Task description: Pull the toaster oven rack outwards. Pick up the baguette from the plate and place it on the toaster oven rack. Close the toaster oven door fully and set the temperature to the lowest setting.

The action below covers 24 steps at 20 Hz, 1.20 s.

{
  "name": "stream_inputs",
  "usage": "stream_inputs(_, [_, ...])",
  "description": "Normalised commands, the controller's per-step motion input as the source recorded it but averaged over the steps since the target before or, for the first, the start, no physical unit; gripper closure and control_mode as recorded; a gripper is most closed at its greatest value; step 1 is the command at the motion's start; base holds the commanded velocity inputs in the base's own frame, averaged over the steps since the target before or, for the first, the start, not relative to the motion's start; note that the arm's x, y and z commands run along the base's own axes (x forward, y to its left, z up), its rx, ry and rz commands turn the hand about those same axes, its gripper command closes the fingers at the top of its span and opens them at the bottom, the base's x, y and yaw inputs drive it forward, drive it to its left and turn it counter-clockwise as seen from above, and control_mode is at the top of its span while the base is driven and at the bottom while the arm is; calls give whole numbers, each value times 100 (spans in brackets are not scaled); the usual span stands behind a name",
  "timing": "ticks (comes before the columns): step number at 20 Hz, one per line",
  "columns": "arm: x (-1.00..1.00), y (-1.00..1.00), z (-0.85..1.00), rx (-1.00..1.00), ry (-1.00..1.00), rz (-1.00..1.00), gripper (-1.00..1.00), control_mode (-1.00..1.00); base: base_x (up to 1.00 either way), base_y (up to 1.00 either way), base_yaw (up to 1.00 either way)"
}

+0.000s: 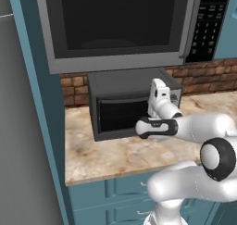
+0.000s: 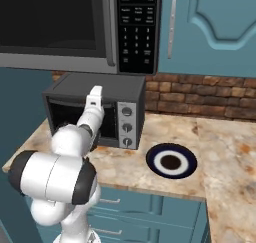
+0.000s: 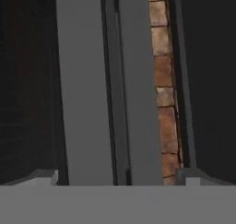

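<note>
The toaster oven [image 1: 125, 83] stands on the counter under the microwave, with three stacked knobs on its silver panel [image 2: 127, 127]. The toaster oven door [image 1: 119, 115] stands upright against the front, and its mesh window faces me. My gripper [image 1: 159, 90] is at the door's upper right edge, near the handle bar. In the hand view its fingertips [image 3: 44, 176] stand wide apart with nothing between them, facing the door's grey top edge [image 3: 83, 89]. The rack and the baguette are hidden. The blue and white plate [image 2: 171, 161] holds nothing.
A large microwave [image 1: 115, 20] with a keypad [image 2: 136, 32] hangs close above the oven. The brick backsplash [image 2: 200, 99] runs behind the granite counter [image 1: 115, 154]. A tall teal cabinet side [image 1: 41, 103] borders the left. Counter space lies right of the plate.
</note>
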Motion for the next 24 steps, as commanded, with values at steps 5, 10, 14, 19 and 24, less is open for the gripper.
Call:
stream_inputs(5, [46,9,0,-13,1,-7,-100,-100,0,0,0])
stream_inputs(10, [37,11,0,-12,2,-7,-100,-100,0,0,0])
stream_inputs(14, [-19,1,0,-4,7,-4,-100,-100,0,0,0])
stream_inputs(19, [-26,0,0,-1,2,-2,-100,-100,0,0,0])
stream_inputs(24, [-18,-1,14,-1,4,-4,-100,-100,0,0,0])
